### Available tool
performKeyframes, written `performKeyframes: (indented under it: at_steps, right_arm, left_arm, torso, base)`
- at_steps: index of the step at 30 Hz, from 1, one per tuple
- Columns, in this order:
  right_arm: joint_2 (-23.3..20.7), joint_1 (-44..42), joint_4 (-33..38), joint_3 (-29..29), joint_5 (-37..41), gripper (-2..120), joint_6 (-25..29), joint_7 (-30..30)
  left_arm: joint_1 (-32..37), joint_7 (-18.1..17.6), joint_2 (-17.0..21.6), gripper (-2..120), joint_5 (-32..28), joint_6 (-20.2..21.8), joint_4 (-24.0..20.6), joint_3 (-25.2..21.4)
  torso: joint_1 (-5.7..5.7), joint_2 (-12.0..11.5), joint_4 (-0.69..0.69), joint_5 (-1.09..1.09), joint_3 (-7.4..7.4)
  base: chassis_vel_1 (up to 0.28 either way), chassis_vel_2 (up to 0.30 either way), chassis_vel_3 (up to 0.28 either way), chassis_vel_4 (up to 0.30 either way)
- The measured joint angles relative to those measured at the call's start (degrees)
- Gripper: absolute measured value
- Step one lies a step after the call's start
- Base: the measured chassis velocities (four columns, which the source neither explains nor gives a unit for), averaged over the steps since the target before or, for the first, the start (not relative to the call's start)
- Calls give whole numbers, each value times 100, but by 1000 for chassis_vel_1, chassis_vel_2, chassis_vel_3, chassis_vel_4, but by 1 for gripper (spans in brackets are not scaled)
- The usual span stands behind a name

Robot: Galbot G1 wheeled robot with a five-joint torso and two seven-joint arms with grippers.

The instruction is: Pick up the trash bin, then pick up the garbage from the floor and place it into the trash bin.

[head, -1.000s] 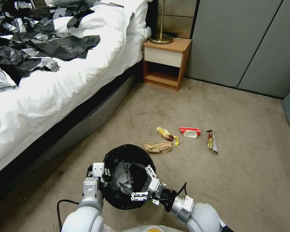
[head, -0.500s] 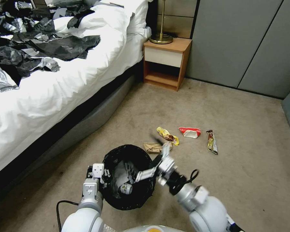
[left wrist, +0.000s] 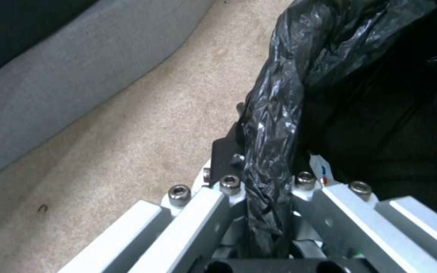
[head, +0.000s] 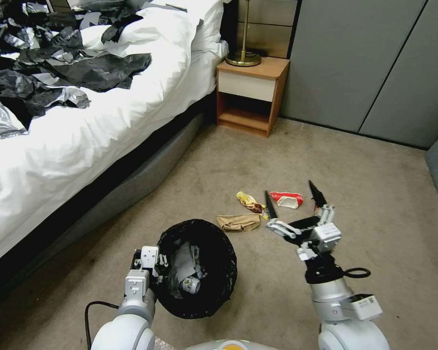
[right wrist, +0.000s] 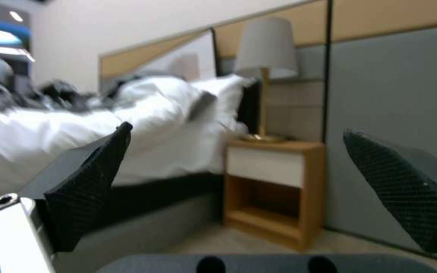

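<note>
The trash bin (head: 199, 267), black-lined, hangs beside the left claw (head: 153, 265), which is clamped onto its rim with the liner pinched between the fingers. The right claw (head: 294, 204) is raised over the carpet with its jaws spread wide and empty. Between its tips shows the red-white wrapper (head: 287, 199), and to their left lie the yellow wrapper (head: 250, 202) and brown paper bag (head: 238, 222).
</note>
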Motion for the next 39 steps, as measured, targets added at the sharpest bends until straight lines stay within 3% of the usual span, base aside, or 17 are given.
performKeyframes:
  at_steps: [13, 24, 39]
  right_arm:
    - [11, -220, -881, 376, -358, 100, 334, 227]
    - [71, -164, -1014, 371, -616, 100, 378, 180]
    - [84, -15, -994, 244, -336, 100, 292, 312]
  left_arm:
    - [25, 167, -2, 1, 31, 0, -35, -32]
    - [-5, 193, -40, 1, 114, 18, -11, -25]
    - [-45, 147, -50, 1, 110, 32, 22, -27]
  torso:
    - [0, 0, 0, -2, 0]
    - [0, 0, 1, 2, 0]
    - [0, 0, 1, 2, 0]
  base:
    - [0, 0, 0, 0]
    - [0, 0, 0, 0]
    - [-64, -63, -58, -54]
